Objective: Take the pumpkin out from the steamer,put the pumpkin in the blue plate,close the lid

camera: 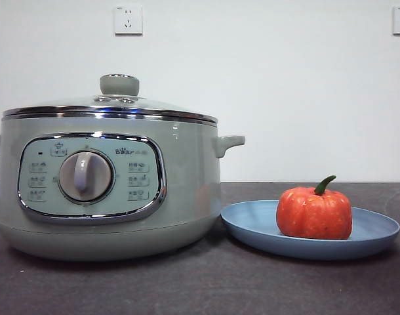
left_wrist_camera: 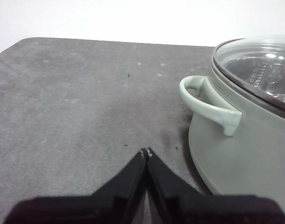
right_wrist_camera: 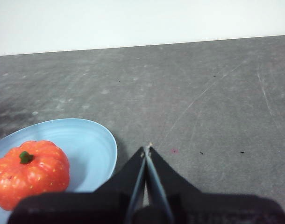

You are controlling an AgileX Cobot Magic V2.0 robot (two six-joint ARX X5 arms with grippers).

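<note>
The orange-red pumpkin (camera: 314,212) with its green stem sits upright in the blue plate (camera: 252,220), to the right of the sage-green steamer (camera: 108,190). The glass lid (camera: 115,105) with its pale-green knob rests shut on the steamer. My left gripper (left_wrist_camera: 146,152) is shut and empty, above the table beside the steamer's side handle (left_wrist_camera: 208,105). My right gripper (right_wrist_camera: 147,149) is shut and empty, above the table beside the plate (right_wrist_camera: 93,144) and the pumpkin (right_wrist_camera: 31,172). Neither gripper shows in the front view.
The dark grey table (camera: 206,282) runs under everything. A white wall with two power sockets (camera: 128,20) stands behind. The plate's rim lies close to the steamer's base.
</note>
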